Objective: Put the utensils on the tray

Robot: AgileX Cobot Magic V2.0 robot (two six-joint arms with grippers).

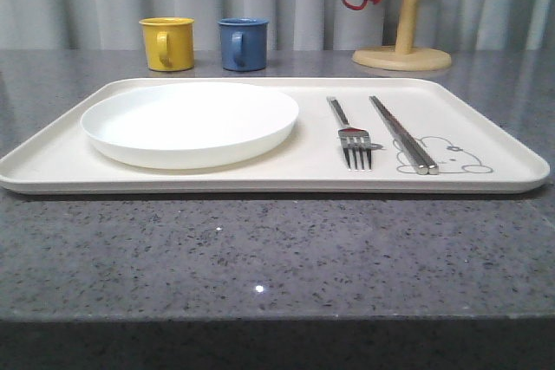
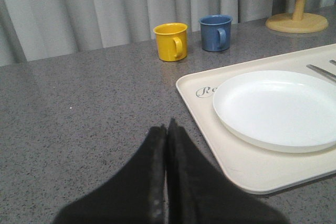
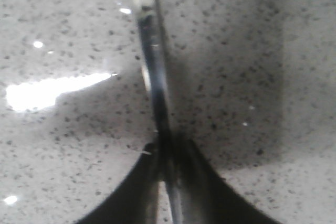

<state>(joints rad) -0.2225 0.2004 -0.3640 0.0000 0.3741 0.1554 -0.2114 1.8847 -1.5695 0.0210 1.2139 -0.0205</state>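
Fork and chopsticks on the tray, a third piece pinched.
On the large cream rectangular tray [image 1: 486, 110], right of the round white plate [image 1: 191, 123], lie the silver four-tined fork [image 1: 351, 136] and straight silver chopsticks [image 1: 403, 134]. Right claw [image 3: 165, 153] pinches a slim shiny metal handle [image 3: 152, 61] over the grey speckled tabletop [image 3: 262, 51]; left claw [image 2: 167, 129] is pressed together, holding nothing.

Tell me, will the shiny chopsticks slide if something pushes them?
Probably. The chopsticks look like smooth polished metal lying flat on the glossy tray, so they would likely slide easily. They look straight and thin, so probably stiff, and awkward to pinch.
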